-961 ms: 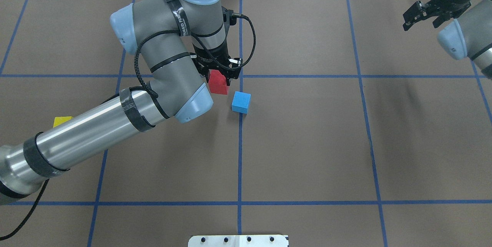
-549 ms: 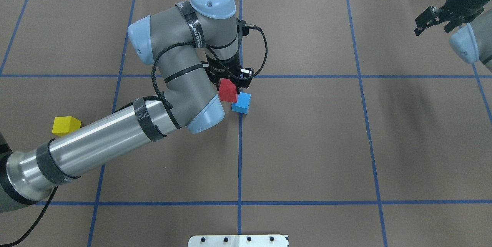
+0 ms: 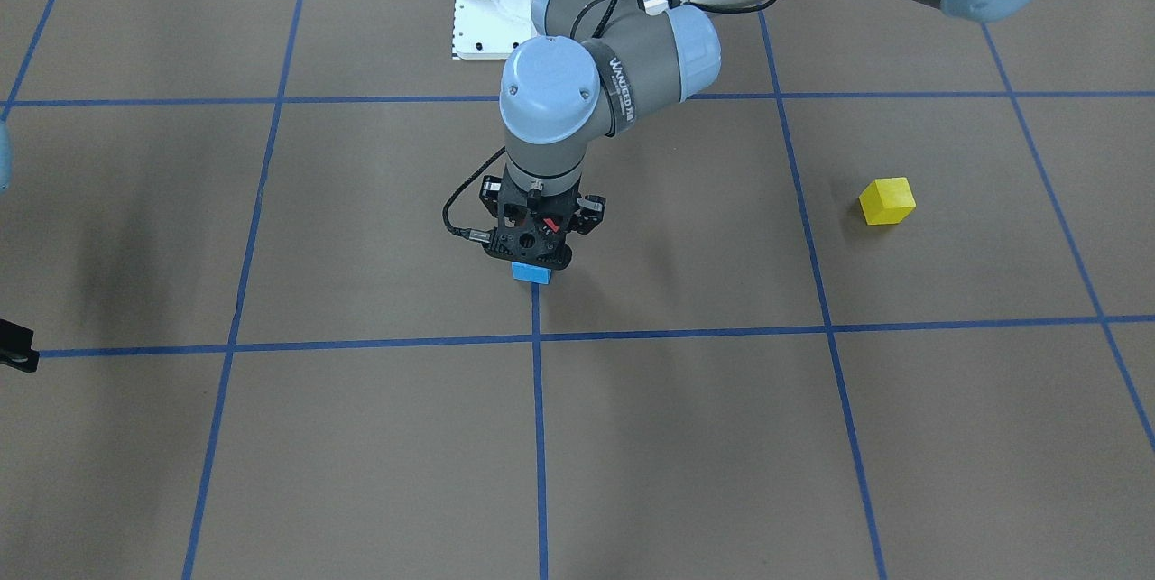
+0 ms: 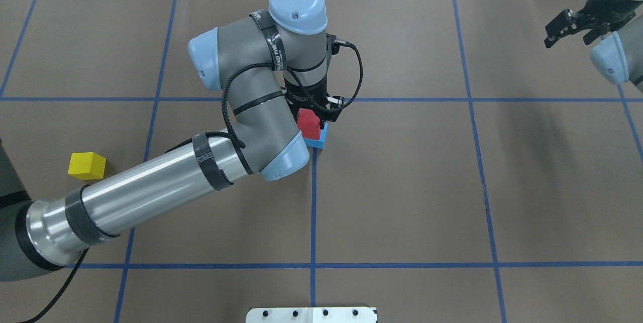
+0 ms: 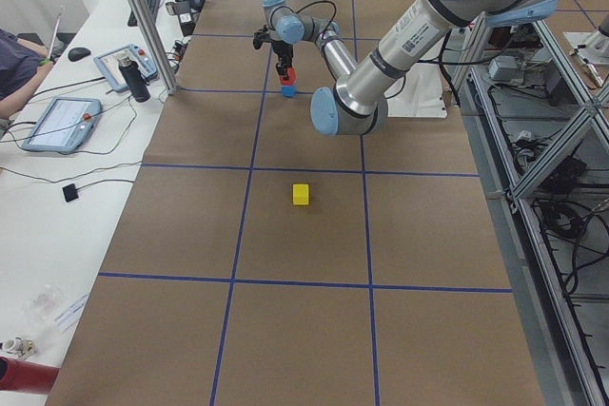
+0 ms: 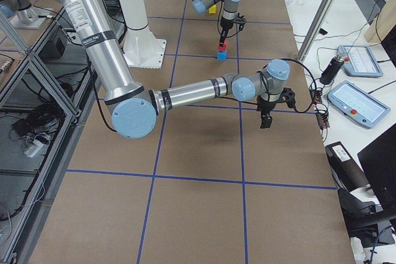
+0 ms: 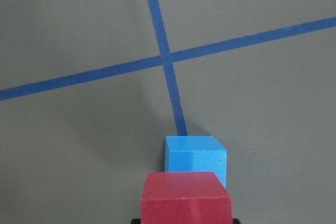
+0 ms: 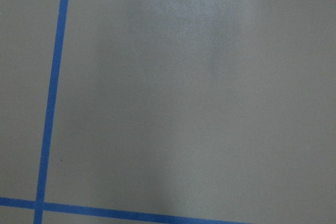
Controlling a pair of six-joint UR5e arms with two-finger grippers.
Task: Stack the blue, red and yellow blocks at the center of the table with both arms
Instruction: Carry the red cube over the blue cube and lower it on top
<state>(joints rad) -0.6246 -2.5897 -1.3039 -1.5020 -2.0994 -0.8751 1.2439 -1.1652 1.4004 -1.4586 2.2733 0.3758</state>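
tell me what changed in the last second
The left hand, shut on the red block, carried it rightward in the overhead view, from beside the blue block to over it. The right hand, open, drew back farther right. The yellow block and blue block stayed put.

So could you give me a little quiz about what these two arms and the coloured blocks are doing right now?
1. Pick one: which block are the left arm's fingers shut on? A yellow, B red, C blue.
2. True or false: the right arm's fingers carry a block.
3. Fill the gap: the red block is held right above the ____ one.
Key: 1 B. 2 False; they are open and empty, off at the table's far side. 3 The blue block.
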